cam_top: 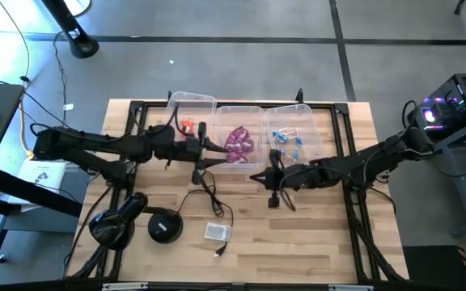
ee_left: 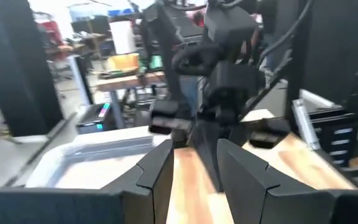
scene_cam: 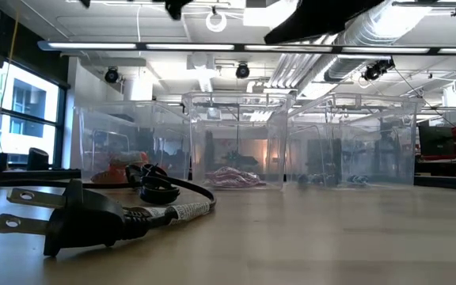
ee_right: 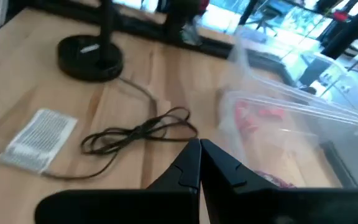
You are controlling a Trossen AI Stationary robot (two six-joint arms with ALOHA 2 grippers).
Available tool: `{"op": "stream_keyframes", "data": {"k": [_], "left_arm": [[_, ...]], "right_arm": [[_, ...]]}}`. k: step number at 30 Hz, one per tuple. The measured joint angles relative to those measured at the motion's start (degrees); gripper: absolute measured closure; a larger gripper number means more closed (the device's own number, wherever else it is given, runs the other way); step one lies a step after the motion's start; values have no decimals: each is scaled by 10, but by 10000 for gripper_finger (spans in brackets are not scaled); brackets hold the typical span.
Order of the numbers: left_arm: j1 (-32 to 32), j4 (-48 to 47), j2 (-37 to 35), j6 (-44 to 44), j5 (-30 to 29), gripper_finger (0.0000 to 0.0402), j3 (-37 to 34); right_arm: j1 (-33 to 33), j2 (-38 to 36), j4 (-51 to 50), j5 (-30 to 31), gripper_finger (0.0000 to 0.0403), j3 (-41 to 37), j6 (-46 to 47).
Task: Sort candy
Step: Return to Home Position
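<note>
The left gripper (ee_left: 194, 154) is held released, the right gripper (ee_right: 199, 148) clenched empty; candy (cam_top: 239, 141) is contained in 3 bins (cam_top: 241, 107) near both.

Orange-red candy (cam_top: 187, 125), purple-magenta candy (cam_top: 239, 144) and light blue candy (cam_top: 285, 145) are gleaming inside clear bins (cam_top: 191, 98) on the pale, plank-striped wooden table (cam_top: 314, 234).

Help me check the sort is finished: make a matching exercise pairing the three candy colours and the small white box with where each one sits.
Things:
1. orange candy
2. purple candy
3. blue candy
4. white box

Places, as seen in the high view:
A. middle bin
B. tabletop
C. left bin
D. right bin

Pairs: 1-C, 2-A, 3-D, 4-B
</note>
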Motion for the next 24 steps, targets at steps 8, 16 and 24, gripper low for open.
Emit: {"op": "stream_keyframes", "data": {"k": [8, 16, 24], "left_arm": [[48, 169, -73, 49, 32, 287, -179], [76, 337, -94, 25, 35, 287, -347], [76, 493, -94, -55, 34, 287, -468]], "right_arm": [[-106, -36, 118, -89, 403, -40, -60], [-193, -41, 124, -183, 403, -27, -59], [-201, -97, 112, -205, 403, -27, -11]]}}
